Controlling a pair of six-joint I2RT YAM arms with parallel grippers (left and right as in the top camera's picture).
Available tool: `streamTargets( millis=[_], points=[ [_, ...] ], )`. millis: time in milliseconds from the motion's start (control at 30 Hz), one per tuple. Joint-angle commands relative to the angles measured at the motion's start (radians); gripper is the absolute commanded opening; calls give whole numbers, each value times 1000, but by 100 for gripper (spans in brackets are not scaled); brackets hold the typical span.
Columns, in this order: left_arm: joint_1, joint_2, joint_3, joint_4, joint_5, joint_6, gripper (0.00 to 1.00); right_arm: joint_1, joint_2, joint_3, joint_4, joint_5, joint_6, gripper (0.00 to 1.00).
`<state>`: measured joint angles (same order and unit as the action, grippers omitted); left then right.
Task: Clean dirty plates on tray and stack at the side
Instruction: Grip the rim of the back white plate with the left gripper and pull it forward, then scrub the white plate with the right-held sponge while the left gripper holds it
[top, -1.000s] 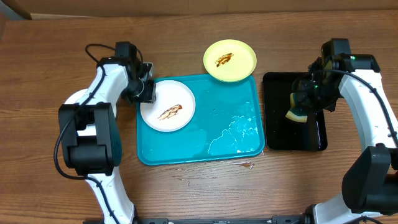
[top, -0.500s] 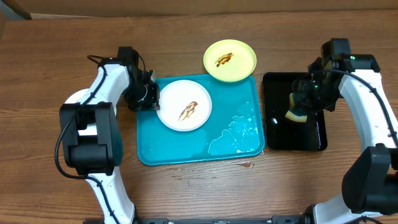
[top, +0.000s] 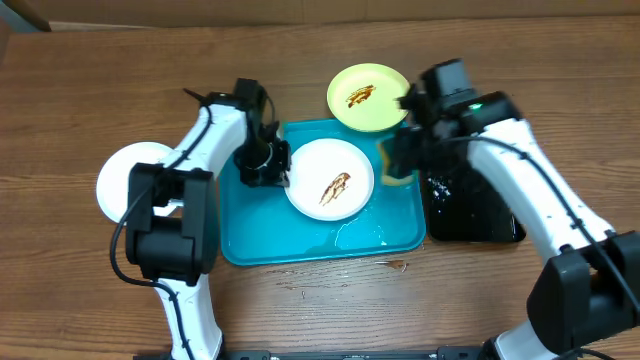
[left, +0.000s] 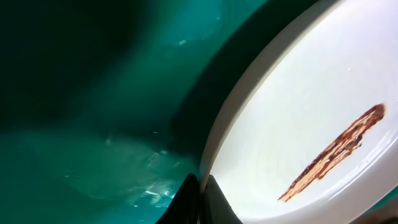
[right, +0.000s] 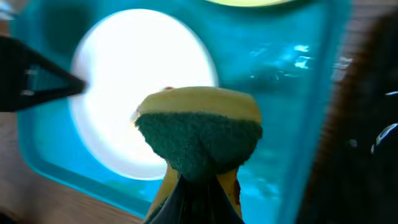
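Observation:
A white plate (top: 330, 178) with a brown sauce smear (top: 336, 187) lies in the middle of the turquoise tray (top: 300, 240). My left gripper (top: 272, 166) is shut on the plate's left rim. In the left wrist view the fingers (left: 200, 190) pinch that rim, with the plate (left: 292, 118) and the tray (left: 93, 124) in view. My right gripper (top: 400, 158) is shut on a yellow-green sponge (right: 199, 130) just right of the plate (right: 124, 93). A yellow-green plate (top: 368, 97) with a smear rests on the tray's far rim. Another white plate (top: 122, 178) lies on the table at the left, partly hidden by my left arm.
A black tray (top: 470, 215) stands right of the turquoise tray, under my right arm. Water pools on the turquoise tray's right front part (top: 380, 232). The wooden table (top: 80, 90) surrounds both trays.
My left gripper has dragged the white plate rightward to the tray's middle. My right arm has carried the sponge left from the black tray to the plate's right edge. The white plate at the left now shows.

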<state>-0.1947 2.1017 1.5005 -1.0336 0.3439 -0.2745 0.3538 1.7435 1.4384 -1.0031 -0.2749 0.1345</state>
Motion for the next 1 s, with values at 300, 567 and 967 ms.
streamTargets(
  millis=[300,567,967],
  points=[
    [-88,15,20,2,-138,-94,4,205,125,-27,104,42,179,4],
    [-89,15,20,2,-141,-108,4,276,224,-27,165,42,241,4],
    [-90,15,19,-13,-142,-108,4,287,346,-27,224,260,267,4]
  ],
)
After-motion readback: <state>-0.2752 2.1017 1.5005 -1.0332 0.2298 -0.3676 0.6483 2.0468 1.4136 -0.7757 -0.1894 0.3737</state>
